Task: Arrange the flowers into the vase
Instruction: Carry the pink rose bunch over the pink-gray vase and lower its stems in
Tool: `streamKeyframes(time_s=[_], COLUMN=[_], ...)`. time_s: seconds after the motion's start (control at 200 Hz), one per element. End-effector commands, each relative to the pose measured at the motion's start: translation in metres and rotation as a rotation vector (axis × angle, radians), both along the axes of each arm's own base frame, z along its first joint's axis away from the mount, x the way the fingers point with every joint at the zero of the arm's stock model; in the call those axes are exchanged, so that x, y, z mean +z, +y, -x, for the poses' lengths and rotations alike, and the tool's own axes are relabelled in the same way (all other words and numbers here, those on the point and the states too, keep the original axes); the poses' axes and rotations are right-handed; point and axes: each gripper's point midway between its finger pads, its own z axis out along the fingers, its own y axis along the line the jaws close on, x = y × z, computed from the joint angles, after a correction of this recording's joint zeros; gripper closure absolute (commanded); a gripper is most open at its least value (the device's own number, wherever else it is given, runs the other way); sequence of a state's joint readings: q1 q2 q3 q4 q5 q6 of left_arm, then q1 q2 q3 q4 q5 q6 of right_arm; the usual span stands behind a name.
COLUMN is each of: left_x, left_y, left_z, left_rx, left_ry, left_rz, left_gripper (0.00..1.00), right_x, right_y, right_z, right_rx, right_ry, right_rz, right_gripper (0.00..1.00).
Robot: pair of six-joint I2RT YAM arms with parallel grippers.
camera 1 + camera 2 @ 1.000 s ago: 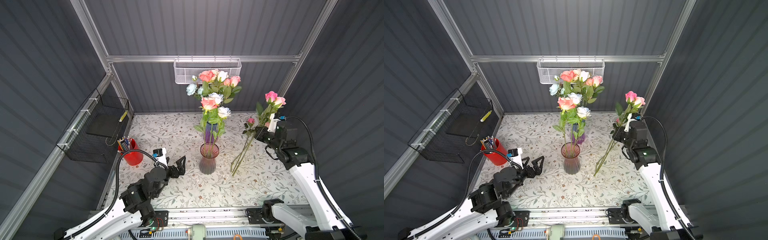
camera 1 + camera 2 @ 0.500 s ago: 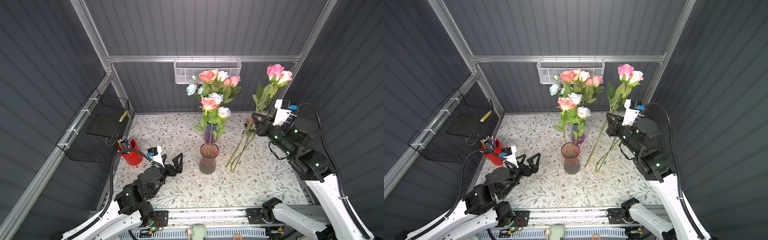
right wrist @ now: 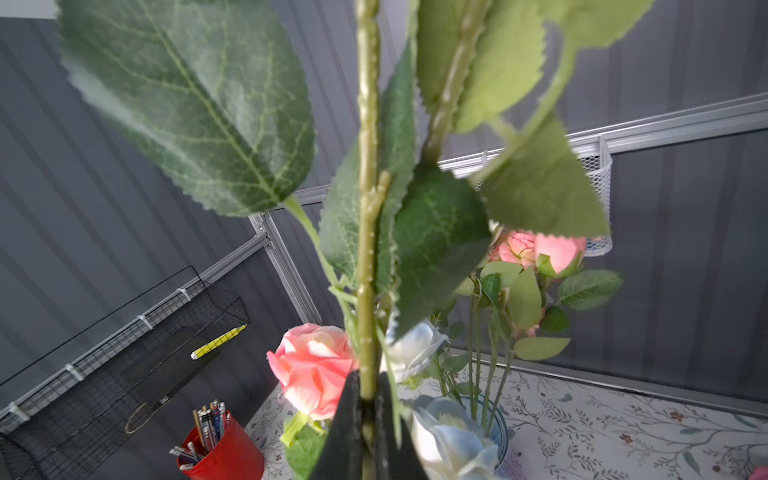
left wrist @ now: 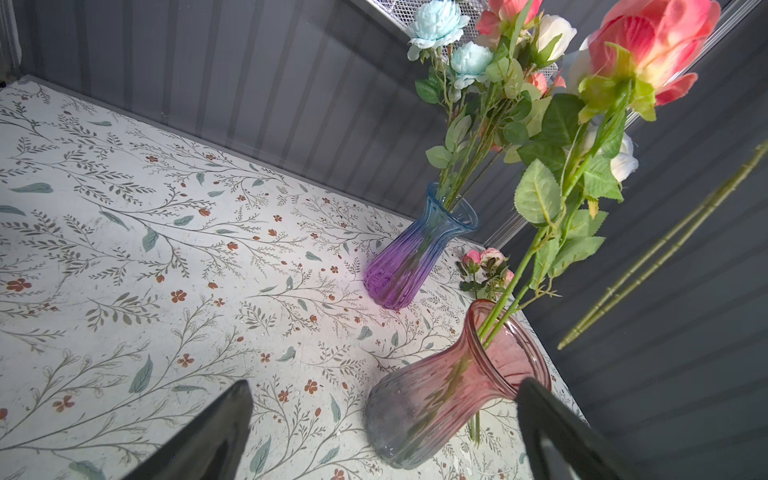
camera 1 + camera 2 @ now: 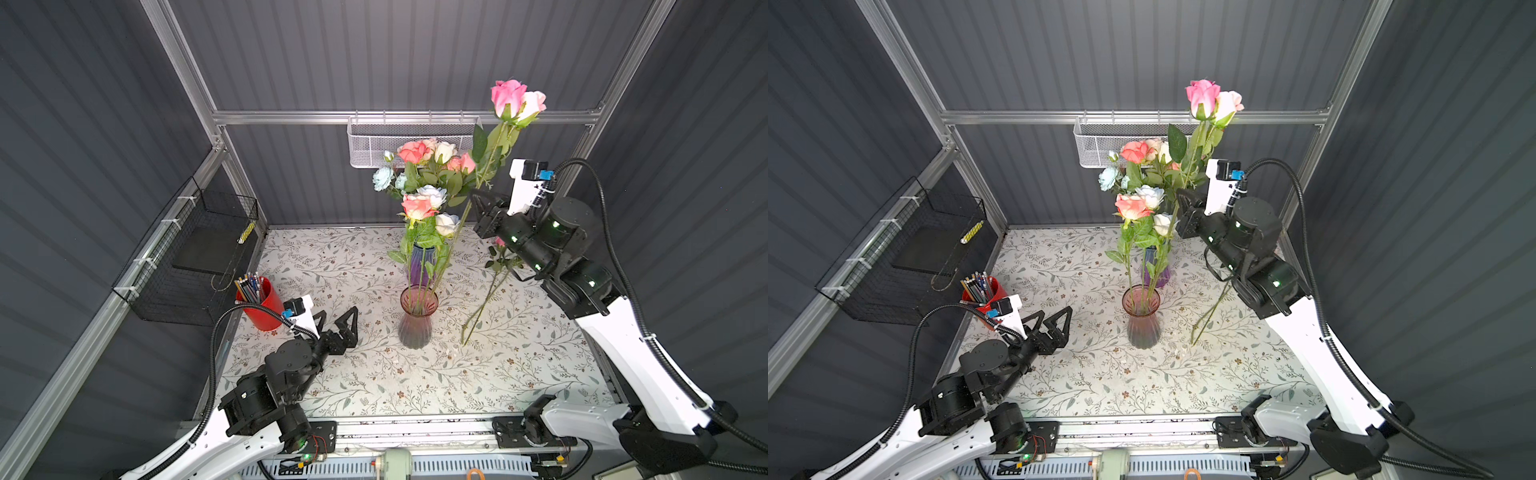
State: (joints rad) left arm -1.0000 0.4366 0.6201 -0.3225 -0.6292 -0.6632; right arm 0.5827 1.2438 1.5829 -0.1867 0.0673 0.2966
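My right gripper (image 5: 478,205) (image 3: 368,388) is shut on the green stems of two pink flowers (image 5: 511,97) (image 5: 1208,97), held upright high over the table. Their lower stem ends (image 4: 623,291) hang in the air beside the mouth of the pink vase (image 5: 417,320) (image 4: 440,399). That vase holds a coral flower (image 5: 417,206) and a white one. A blue-purple vase (image 5: 420,262) (image 4: 415,253) behind it holds several more. A small pink spray (image 5: 500,242) lies on the table at the right. My left gripper (image 5: 337,322) (image 4: 384,383) stands open, low, left of the pink vase.
A red cup of pencils (image 5: 261,305) stands at the table's left edge, just behind my left gripper. A black wire basket (image 5: 195,257) hangs on the left wall and a white mesh basket (image 5: 374,143) on the back wall. Dark walls close three sides.
My right arm has lifted the two pink flowers high and carried them left toward the vases. The left gripper has drawn back slightly and stays open.
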Motion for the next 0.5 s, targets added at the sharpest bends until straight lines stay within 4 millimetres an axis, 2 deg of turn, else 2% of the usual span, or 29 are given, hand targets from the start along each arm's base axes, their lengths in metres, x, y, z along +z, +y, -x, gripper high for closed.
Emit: streamKeyframes(time_s=[0.0, 0.11, 0.29, 0.39, 0.495], left_x=[0.012, 0.012, 0.013, 0.01, 0.007], left_y=[0.002, 0.002, 0.005, 0.003, 0.0], left_z=[-0.001, -0.001, -0.002, -0.003, -0.005], left_rx=[0.012, 0.015, 0.027, 0.028, 0.027], left_ry=[-0.011, -0.006, -0.018, -0.019, -0.013], left_rz=[0.014, -0.003, -0.002, -0.006, -0.017], left_gripper=[0.01, 0.0, 0.0, 0.01, 0.0], right_x=[-0.006, -0.028, -0.072, -0.093, -0.104], right_y=[0.011, 0.023, 0.041, 0.051, 0.06], right_z=[-0.013, -0.016, -0.005, 0.006, 0.016], right_rx=[-0.012, 0.009, 0.05, 0.076, 0.091], right_ry=[-0.039, -0.007, 0.046, 0.077, 0.093], right_rz=[0.045, 0.073, 0.105, 0.132, 0.162], right_gripper=[1.0, 1.0, 0.95, 0.89, 0.82])
